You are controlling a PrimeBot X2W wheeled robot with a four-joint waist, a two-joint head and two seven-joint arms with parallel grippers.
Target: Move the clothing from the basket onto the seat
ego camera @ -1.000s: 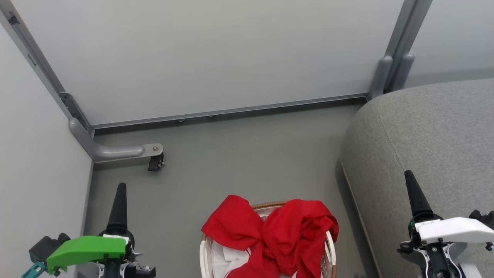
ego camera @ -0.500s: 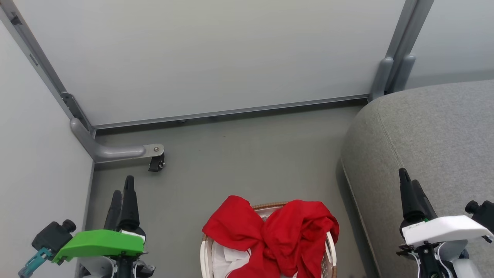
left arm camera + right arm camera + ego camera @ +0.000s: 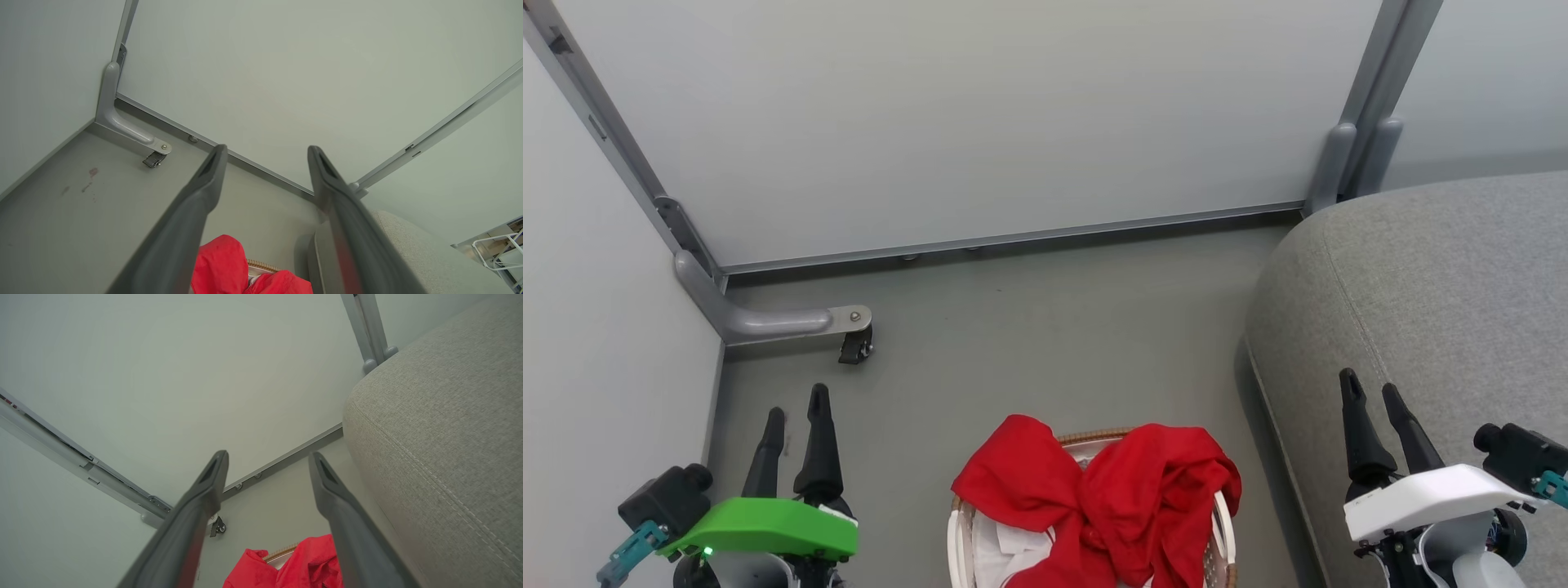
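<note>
The large grey upholstered fabric seat stands at the right on the grey floor. Just left of it sits the oval white plastic basket with a brown woven rim. The bright red soft clothing lies heaped in it, spilling over the rim. The left gripper and right gripper hover on either side of the basket, each with its 2 dark fingers spread, holding nothing.

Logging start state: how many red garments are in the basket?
2, apparently: the left red garment drapes over the left rim of the basket, the right red garment heaps over its right side. They meet mid-basket; more may be hidden beneath.
</note>
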